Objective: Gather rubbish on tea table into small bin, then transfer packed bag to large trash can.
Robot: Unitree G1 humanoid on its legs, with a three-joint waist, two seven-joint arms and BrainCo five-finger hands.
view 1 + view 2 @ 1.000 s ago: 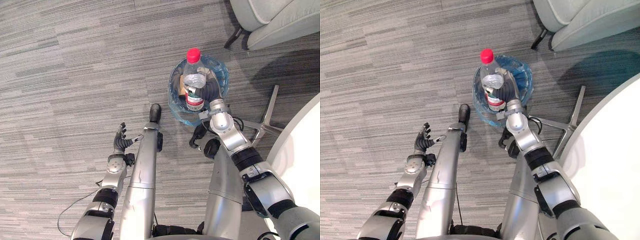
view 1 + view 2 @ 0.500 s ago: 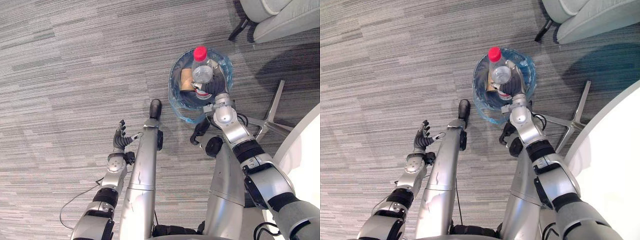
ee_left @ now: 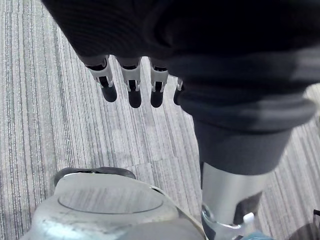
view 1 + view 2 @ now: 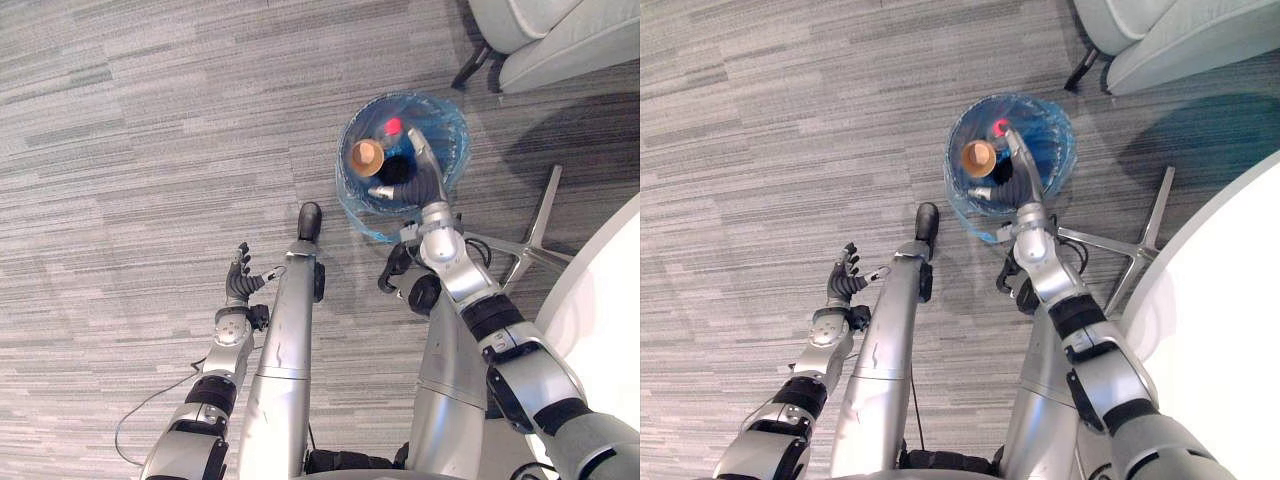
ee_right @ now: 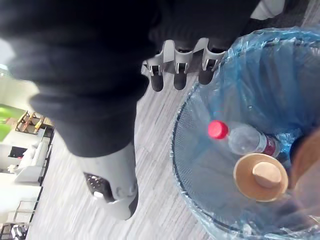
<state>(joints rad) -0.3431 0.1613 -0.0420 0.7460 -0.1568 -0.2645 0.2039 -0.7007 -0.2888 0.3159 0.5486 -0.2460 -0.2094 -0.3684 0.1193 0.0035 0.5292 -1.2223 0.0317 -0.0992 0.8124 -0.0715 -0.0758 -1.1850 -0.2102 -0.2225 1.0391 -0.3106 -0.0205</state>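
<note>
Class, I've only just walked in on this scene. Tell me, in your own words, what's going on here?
A humanoid robot is clearing rubbish into a small bin lined with a blue bag, on the carpet near a white table. Its right hand hangs open above the bin, holding nothing. A clear bottle with a red cap lies inside the bin next to a brown paper cup. The left hand hangs open and idle over the carpet.
</note>
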